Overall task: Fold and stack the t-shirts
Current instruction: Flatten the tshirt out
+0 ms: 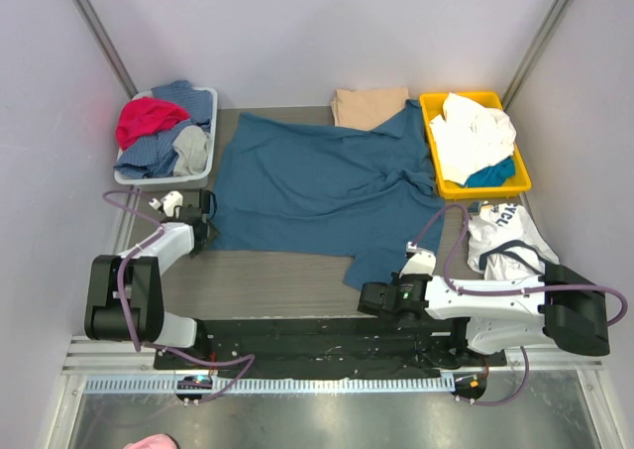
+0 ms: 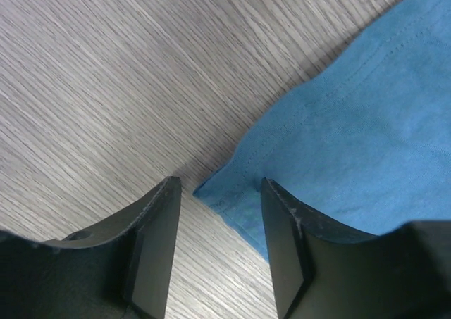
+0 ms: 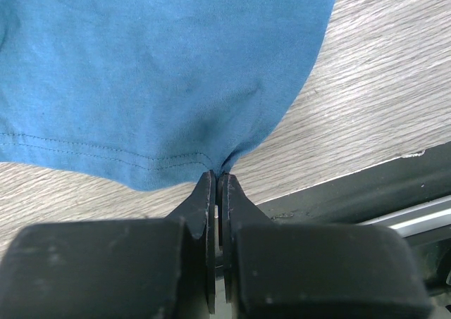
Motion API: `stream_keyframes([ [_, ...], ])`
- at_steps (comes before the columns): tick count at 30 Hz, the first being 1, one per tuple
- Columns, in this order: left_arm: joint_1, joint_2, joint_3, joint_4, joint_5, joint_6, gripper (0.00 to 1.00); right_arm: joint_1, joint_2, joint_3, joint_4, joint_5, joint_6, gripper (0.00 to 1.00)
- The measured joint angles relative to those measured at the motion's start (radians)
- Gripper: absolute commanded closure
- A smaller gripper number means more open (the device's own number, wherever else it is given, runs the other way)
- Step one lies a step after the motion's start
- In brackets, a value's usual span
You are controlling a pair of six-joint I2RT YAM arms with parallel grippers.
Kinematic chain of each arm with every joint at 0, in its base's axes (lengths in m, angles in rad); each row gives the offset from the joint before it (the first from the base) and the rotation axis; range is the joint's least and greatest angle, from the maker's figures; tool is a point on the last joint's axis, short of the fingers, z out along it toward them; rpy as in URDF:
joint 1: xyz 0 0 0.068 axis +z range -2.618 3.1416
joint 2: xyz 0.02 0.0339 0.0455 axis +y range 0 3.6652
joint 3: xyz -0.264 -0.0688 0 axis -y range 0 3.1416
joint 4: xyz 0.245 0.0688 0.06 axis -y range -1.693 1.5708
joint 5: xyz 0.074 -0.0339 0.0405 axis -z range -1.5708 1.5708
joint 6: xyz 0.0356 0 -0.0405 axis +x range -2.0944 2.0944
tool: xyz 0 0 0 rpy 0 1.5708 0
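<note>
Table (image 1: pixel 267 276): teal t-shirt (image 1: pixel 307 186) spread; grey bin (image 1: pixel 158 179), crumpled clothes (image 1: pixel 158 137); yellow bin (image 1: pixel 482 188), white garment (image 1: pixel 474 137).

Robot lab cell: blank panel walls (image 1: pixel 297 33), aluminium-framed wood-grain table (image 1: pixel 277 282).

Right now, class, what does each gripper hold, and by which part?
The right gripper pinches the teal t-shirt by its hem; the left gripper, open astride a corner, holds nothing.
</note>
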Motion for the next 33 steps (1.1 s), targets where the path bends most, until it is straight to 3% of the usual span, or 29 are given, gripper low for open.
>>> stream_keyframes([
  [7, 0.022, 0.006, 0.0, 0.015, -0.001, -0.013, 0.6, -0.006, -0.018, -0.002, -0.005, 0.0, -0.003, 0.99],
  [18, 0.034, 0.012, 0.0, 0.042, 0.019, -0.028, 1.0, -0.008, -0.026, -0.006, -0.009, 0.0, -0.003, 0.99],
  [33, 0.035, -0.039, -0.009, 0.039, 0.106, -0.029, 1.0, -0.011, -0.087, 0.039, -0.103, 0.08, 0.005, 0.99],
])
